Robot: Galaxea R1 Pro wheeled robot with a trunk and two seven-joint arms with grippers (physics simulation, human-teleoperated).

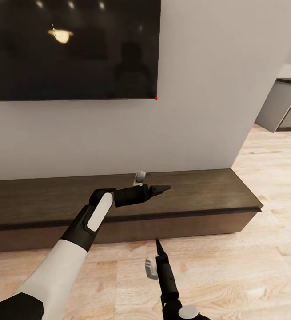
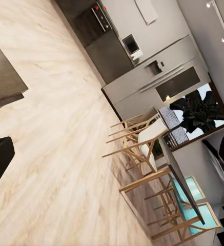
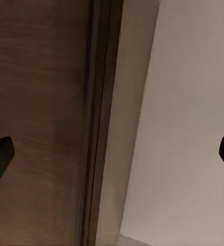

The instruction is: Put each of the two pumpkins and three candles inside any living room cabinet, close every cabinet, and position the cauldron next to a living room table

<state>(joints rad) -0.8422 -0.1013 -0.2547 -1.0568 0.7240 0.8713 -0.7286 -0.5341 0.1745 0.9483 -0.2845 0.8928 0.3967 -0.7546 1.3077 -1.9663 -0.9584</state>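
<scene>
Hovering over closed cabinet (image 1: 198, 186), left tool (image 1: 161, 189) spread, right tool (image 3: 112, 154) spread, no legible writing.

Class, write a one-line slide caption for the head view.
Left gripper over closed dark cabinet below wall TV; right gripper low.

A home living room: wall-mounted television (image 1: 69, 49) above a low wooden cabinet (image 1: 118, 209), dining chairs (image 2: 142, 138) and kitchen appliances (image 2: 158, 77) beyond.

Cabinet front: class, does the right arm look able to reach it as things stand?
Probably yes. The right gripper hangs low over bare floor, pointing at the cabinet front with nothing between them. The left gripper hovers higher, above the cabinet top.
</scene>
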